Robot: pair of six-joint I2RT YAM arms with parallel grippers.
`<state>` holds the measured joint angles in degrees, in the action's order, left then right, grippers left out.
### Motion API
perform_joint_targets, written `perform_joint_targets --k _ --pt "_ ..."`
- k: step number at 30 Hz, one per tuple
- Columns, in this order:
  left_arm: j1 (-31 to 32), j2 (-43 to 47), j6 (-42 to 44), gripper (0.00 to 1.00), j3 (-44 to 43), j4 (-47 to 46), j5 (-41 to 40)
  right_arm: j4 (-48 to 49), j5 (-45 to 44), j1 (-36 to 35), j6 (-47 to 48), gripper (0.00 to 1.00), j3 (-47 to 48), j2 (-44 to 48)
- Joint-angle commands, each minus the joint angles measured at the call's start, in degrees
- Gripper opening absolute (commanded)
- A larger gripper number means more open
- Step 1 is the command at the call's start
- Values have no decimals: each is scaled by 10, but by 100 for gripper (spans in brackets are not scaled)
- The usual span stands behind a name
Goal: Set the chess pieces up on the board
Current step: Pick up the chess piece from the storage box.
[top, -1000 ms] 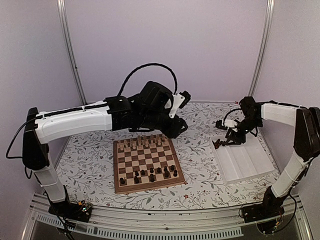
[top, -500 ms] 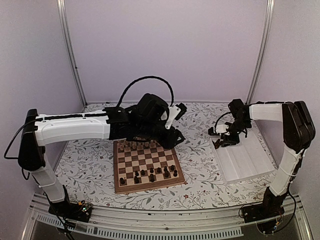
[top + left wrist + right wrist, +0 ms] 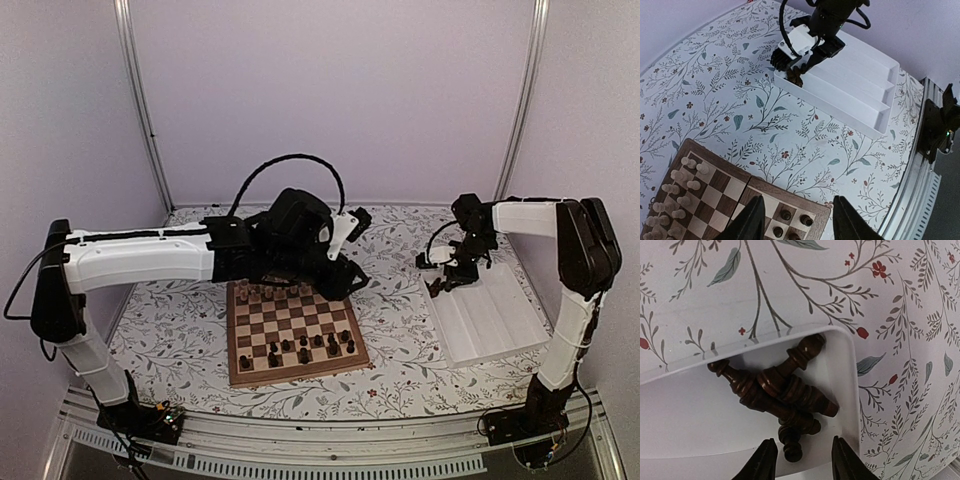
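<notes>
Where the right wrist view looks straight down, the right gripper (image 3: 802,464) is seen with its fingers apart, hung over the far-left corner of the white tray (image 3: 847,365). A small heap of dark chess pieces (image 3: 785,390) is laid on its side in that corner, one crossed over another. The knobbed end of the lowest piece reaches into the gap between the fingertips. Nothing is clamped, and whether a finger brushes that end cannot be told.

The left gripper (image 3: 799,227) is also held apart, and nothing is gripped between its fingers. It is raised above the board (image 3: 715,200), which lies on the flowered tablecloth (image 3: 790,130) left of the tray and well apart from it.

The heap is resolved piece by piece only in the right wrist view. From above it is reduced to a dark blot under the gripper, and from the left wrist to a smudge at the tray's end. The tray's long parallel compartments are shown in the left wrist view, along with the right gripper poised over them from outside.

The whole board is given only by the top view. More chess pieces are stood loosely across its near rows there, and the pale chessmen (image 3: 275,292) are ranked along the far edge, partly covered by the left arm.
</notes>
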<state>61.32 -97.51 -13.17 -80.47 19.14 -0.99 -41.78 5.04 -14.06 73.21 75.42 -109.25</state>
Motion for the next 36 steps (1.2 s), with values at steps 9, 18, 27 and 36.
perform_joint_targets --k 9,18,27,36 --pt "-3 27 11 47 21 -4 4 -58 -72 -22 -17 33 9 -29" --pt "-4 37 30 47 25 19 -21 -55 -94 -23 -41 28 9 -10" --pt "-4 54 32 47 39 33 -32 -61 -114 -23 -59 31 10 3" --pt "-4 73 45 47 58 51 -70 -75 -137 -29 -85 31 2 19"
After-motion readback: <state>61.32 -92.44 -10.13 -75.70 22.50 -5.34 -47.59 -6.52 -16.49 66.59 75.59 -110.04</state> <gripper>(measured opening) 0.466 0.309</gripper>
